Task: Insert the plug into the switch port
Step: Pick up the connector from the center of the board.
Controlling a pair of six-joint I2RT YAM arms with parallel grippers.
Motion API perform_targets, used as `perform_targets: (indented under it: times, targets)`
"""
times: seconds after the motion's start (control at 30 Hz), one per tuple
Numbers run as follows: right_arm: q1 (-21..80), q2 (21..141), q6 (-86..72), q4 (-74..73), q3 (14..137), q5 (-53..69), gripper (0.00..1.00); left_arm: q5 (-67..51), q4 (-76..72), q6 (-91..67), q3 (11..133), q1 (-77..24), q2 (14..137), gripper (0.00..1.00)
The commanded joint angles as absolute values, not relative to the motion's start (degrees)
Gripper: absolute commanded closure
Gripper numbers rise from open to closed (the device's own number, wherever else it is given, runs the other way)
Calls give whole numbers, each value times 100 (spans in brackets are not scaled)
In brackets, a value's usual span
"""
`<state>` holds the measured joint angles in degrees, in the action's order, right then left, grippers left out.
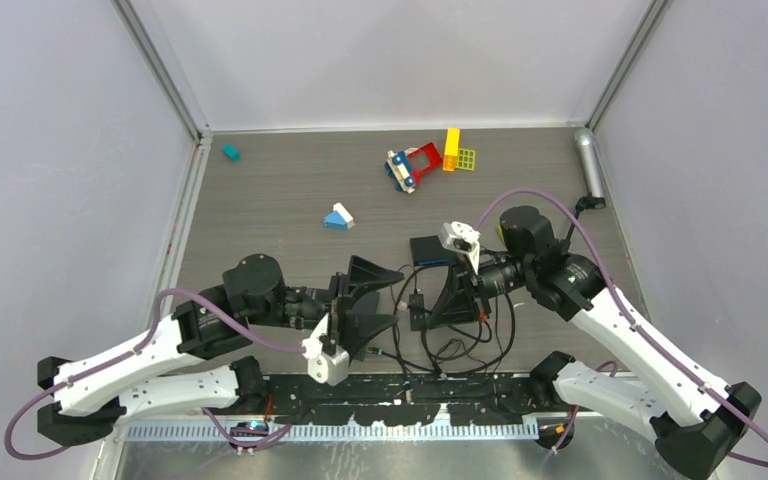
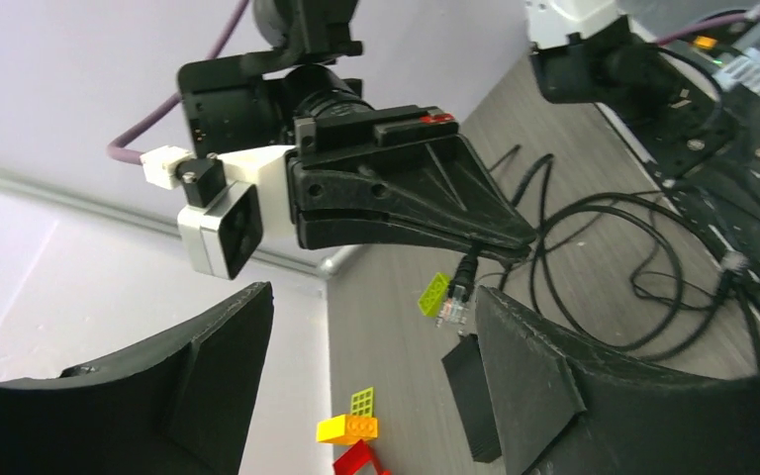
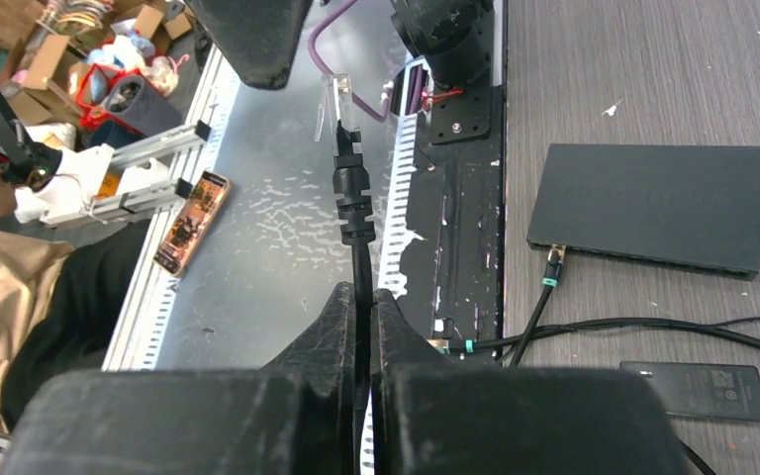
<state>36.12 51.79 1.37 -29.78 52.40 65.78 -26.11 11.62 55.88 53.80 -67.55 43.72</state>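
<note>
Plug unseated, cable clamped by right fingers; left fingers spread; switch holds another cable.

Grey table, black switch, tangled cables, toy bricks, teal block, silver cylinder

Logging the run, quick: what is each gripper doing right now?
Left gripper: open, holding nothing.
Right gripper: closed on the cable, behind its plug.
</note>
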Motion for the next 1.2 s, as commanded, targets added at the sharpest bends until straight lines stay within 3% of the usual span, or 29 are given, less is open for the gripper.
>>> perform_targets:
  times: [0.0, 0.3, 0.67, 0.8, 1.17]
  targets:
    - [3725, 5081, 356, -3119, 5532, 6209, 99, -2943, 2586, 5851, 5933, -6789, 4399, 24]
    - [3752, 5085, 580, -3243, 5423, 5938, 99, -2520, 2846, 5608, 5762, -6980, 4467, 24]
    - [3780, 5075, 610, -3217, 5390, 6151, 100, -2182, 2064, 5665, 5590, -7019, 4860, 43]
    - [3818, 5119, 625, -3218, 5381, 6161, 100, -2124, 1756, 5618, 5601, -7014, 5001, 46]
    - [3830, 5073, 637, -3219, 5371, 6152, 100, -2042, 1800, 5463, 5627, -7019, 5000, 70]
